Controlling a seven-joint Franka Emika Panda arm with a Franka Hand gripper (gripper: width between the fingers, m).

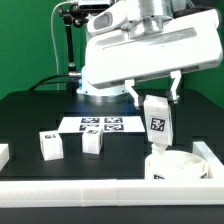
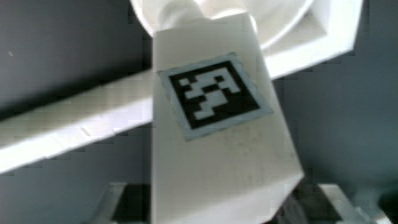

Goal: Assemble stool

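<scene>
Where the border rails (image 1: 100,190) meet at the near corner, the seat (image 1: 172,167) lies braced, presumably against sliding. Directly above it, the gripper (image 1: 154,100) clamps one leg (image 1: 157,125) upright, apparently aligned for insertion; contact is unclear. A second leg (image 1: 92,142) and a third leg (image 1: 50,146) wait beyond, before the marker board (image 1: 100,125).
</scene>
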